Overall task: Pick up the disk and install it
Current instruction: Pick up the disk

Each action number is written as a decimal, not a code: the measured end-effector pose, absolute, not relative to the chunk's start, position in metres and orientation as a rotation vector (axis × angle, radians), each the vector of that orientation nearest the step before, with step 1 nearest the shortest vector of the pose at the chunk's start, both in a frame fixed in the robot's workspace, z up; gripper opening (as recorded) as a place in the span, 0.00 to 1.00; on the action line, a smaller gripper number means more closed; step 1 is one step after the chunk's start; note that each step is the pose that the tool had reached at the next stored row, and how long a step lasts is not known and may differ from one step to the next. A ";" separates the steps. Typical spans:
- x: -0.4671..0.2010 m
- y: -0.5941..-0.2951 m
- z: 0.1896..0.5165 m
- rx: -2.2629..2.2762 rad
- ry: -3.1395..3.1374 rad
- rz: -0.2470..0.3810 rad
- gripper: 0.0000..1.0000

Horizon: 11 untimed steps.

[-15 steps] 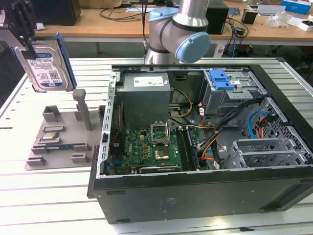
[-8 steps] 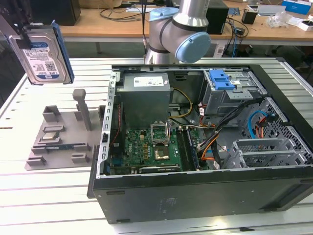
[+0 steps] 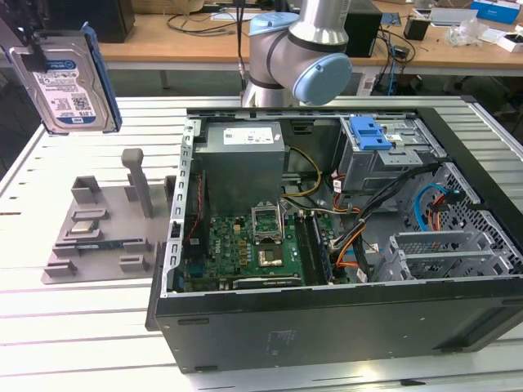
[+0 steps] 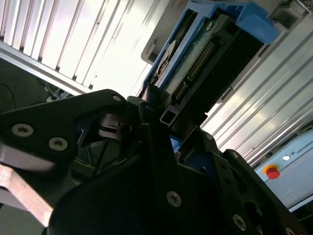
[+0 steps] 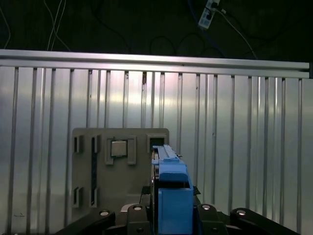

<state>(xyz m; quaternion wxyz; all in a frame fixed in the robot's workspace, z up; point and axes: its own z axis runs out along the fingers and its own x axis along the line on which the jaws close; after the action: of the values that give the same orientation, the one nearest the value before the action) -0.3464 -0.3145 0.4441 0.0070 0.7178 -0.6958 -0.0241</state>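
1. Disk [image 3: 72,82] hangs upright in the air at the exterior view's left. It is above the grey fixture [image 3: 98,233] on the slatted table [image 3: 73,327] and well apart from the open computer case [image 3: 327,245].
2. Gripper [image 4: 160,113] has its fingers closed tight on one end of the disk, which is all it holds.
3. Handling, as a judgement: the disk looks rigid and fairly heavy, with smooth metal faces that could slip. The exposed connector pins look fragile, so a hold belongs on the stiff body, away from them.

Little text legible. White barcoded label [image 3: 62,91] noted on disk [image 3: 72,77], upper left of exterior view; white sticker [image 3: 252,135] noted on power supply [image 3: 239,167], upper centre.
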 end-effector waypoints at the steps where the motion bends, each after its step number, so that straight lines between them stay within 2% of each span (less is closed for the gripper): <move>1: -0.346 -0.314 0.447 2.245 -2.176 -0.076 0.37; 11: -0.346 -0.314 0.467 2.245 -2.176 -0.076 0.37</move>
<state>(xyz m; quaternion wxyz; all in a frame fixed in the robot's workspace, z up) -0.3464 -0.3144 0.4666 0.0070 0.7179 -0.6957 -0.0241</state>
